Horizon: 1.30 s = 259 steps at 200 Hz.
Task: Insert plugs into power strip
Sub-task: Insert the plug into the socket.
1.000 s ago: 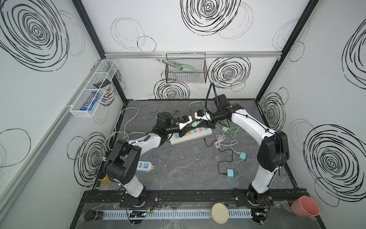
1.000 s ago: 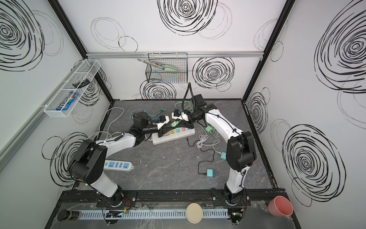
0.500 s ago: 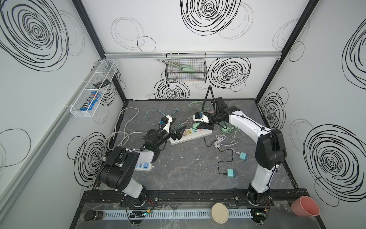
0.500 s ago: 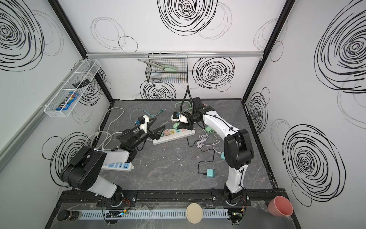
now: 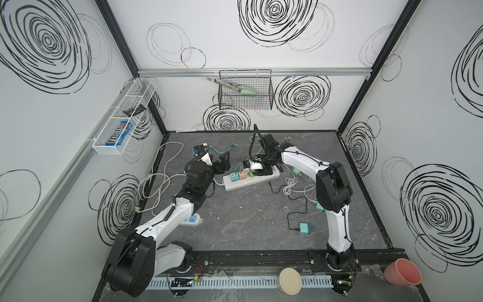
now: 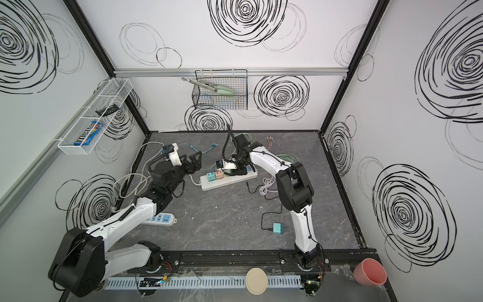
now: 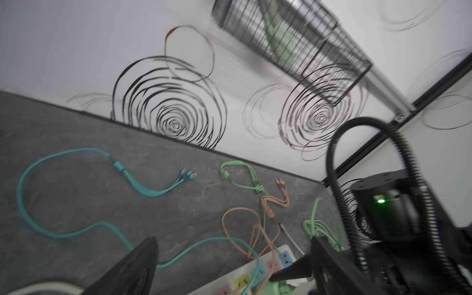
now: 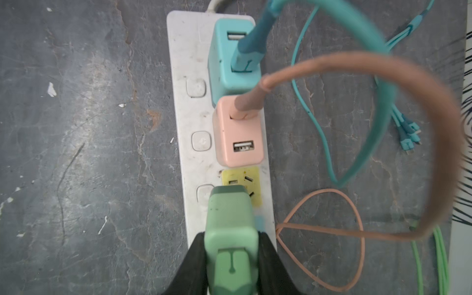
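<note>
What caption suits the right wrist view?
Right tool grips mint plug at yellow socket; teal plug, pink plug seated in power strip.

green plug (image 8: 229, 222): matt plastic | power strip (image 8: 184, 63): scuffed plastic | table (image 8: 76, 153): scratched, matt

White walls (image 5: 235, 47) scrawled with black spirals (image 5: 274, 15) enclose a dark grey marbled floor (image 5: 248, 222). Beyond the right gripper (image 5: 258, 171), a black wire basket (image 5: 245, 96) hangs from the back wall's aluminium rail (image 5: 313, 72).
</note>
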Each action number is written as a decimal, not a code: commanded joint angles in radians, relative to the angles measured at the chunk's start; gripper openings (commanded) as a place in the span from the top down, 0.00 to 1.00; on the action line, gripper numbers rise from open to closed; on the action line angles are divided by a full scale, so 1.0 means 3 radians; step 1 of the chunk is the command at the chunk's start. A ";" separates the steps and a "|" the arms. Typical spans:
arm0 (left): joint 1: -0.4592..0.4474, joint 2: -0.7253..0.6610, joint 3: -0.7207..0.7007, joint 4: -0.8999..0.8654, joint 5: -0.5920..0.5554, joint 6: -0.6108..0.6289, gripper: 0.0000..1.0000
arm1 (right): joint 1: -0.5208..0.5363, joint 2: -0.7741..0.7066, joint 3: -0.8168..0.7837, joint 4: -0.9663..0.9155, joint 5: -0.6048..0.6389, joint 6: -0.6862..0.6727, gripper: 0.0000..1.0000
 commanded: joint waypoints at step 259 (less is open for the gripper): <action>0.0245 0.0044 -0.0138 -0.0889 0.0067 -0.0247 0.04 | 0.0373 0.0806 0.0491 -0.0884 0.1007 0.0646 1.00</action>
